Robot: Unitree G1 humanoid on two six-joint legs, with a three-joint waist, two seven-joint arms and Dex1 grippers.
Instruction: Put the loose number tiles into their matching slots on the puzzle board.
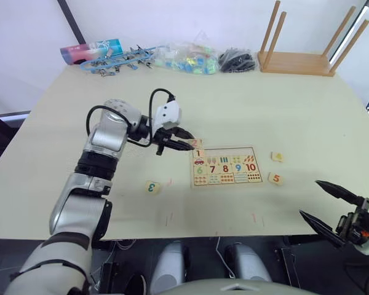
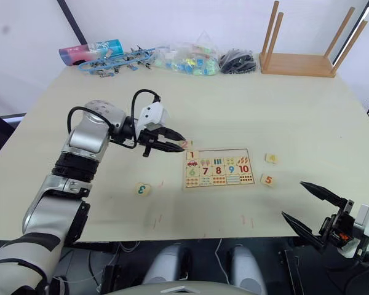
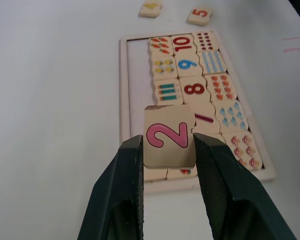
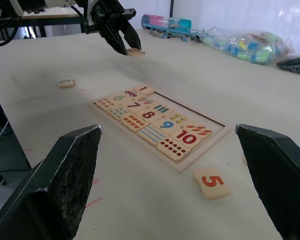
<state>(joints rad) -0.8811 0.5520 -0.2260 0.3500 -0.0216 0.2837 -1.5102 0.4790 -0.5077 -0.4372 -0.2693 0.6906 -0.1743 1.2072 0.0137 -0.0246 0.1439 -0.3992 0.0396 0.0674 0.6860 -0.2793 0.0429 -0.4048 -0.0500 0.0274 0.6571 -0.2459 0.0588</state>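
My left gripper (image 1: 190,145) is shut on a pale-wood tile with a pink 2 (image 3: 169,136) and holds it just above the left end of the puzzle board (image 1: 234,152). The red 1 tile (image 1: 199,153) lies in the leftmost slot of the board's upper row. The other slots in that row (image 3: 136,75) are bare. Three number tiles lie loose on the table: the green 3 (image 1: 151,187) left of the board, the yellow 4 (image 1: 277,157) and the orange 5 (image 1: 275,179) to its right. Over the table's front right edge, my right gripper (image 1: 310,198) hangs open.
Along the table's far edge lie an upturned wooden stool (image 1: 301,61), a black bundle (image 1: 237,60), a clear bag of coloured pieces (image 1: 184,58), blue tools (image 1: 117,60) and a pink-and-blue tube (image 1: 89,50). Red marks (image 1: 169,216) dot the tabletop near the front.
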